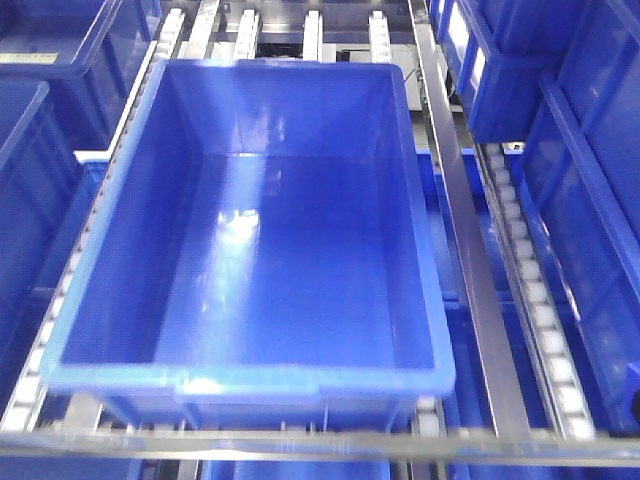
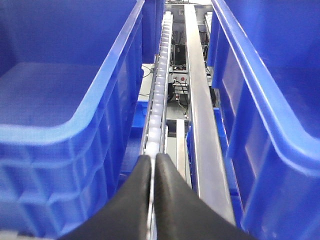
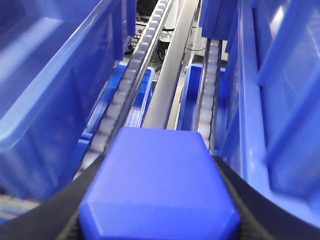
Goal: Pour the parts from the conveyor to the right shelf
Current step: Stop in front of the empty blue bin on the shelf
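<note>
My right pincer [image 3: 159,195] pinches a blue hexagonal piece [image 3: 159,165]; my left pincer [image 2: 152,162] is pressed together, empty. I judge this the carry step; next comes tipping into the blue bin [image 3: 280,110] right of that pincer.

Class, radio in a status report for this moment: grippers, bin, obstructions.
Left gripper shut, empty. Right gripper shut on blue piece. Blue bin on rollers, no parts inside. Nothing blocking seen.
</note>
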### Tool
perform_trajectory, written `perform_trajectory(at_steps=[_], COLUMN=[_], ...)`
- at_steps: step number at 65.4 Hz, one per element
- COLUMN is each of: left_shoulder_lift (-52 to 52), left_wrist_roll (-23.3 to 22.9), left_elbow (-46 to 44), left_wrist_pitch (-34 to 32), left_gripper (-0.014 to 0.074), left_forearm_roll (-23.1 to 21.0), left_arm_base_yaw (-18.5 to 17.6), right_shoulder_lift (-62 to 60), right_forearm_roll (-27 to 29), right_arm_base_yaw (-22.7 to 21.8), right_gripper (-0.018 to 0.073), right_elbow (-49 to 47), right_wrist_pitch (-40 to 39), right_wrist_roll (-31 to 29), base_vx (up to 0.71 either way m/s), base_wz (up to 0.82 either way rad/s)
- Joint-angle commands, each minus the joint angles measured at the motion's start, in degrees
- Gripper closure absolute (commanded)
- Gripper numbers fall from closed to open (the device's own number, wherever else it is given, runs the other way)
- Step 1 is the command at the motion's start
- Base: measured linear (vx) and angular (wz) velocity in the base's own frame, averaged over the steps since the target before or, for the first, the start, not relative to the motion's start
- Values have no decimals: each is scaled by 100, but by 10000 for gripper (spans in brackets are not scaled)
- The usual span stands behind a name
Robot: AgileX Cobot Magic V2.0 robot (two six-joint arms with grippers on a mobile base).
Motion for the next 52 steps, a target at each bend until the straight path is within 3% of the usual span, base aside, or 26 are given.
perform_trajectory(at_steps=[1, 52], left_shoulder_lift=[-60, -60], left_wrist_roll=[-49, -49], left_elbow=[-113, -113], left_wrist_pitch=[-425, -425], left_gripper=[603, 603], left_forearm_roll=[-45, -45], left_arm_base_yaw=[-42, -42], right_shoulder_lift=[90, 90], right_forearm_roll=[50, 50], right_arm_base_yaw=[-4, -4], right_gripper=[561, 561], right_elbow=[-166, -166], right_wrist_pitch=[-412, -412], right_wrist_roll=[-54, -54], base_vx=[17, 5], base_wz=[1, 1])
